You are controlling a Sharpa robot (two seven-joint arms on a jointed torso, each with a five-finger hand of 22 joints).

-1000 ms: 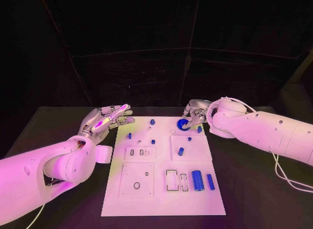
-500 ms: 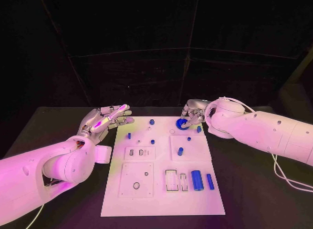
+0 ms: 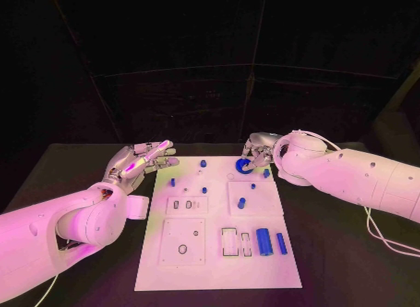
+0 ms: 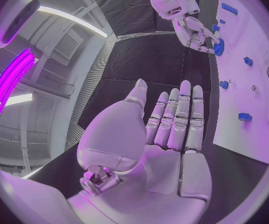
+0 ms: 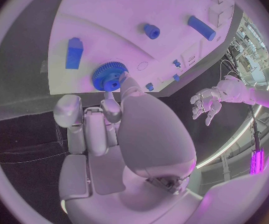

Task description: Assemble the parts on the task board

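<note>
Head view: right hand (image 3: 258, 152) sits at the far right corner of the white task board (image 3: 219, 268), fingers closed around a blue gear (image 3: 243, 165). Gear is at the board's far edge, lying flat. Right wrist view agrees: gear (image 5: 109, 76) pinched at the fingertips (image 5: 123, 80), on the board (image 5: 109, 20), with a small blue block (image 5: 74, 53) beside it.

Left hand (image 3: 141, 162) hovers off the board's far left corner, over the black table (image 3: 348, 256). Palm sideways, fingers straight and spread, holding nothing. Left wrist view shows the same flat open palm (image 4: 172, 134).

Other parts on the board:
- blue cylinder (image 3: 264, 241) and a thinner blue bar (image 3: 281, 243) lying side by side near the right edge, near half
- upright blue peg (image 3: 241, 203) in the middle square plate
- several small blue pegs in the far half, e.g. one (image 3: 203, 163) at the far edge.
</note>
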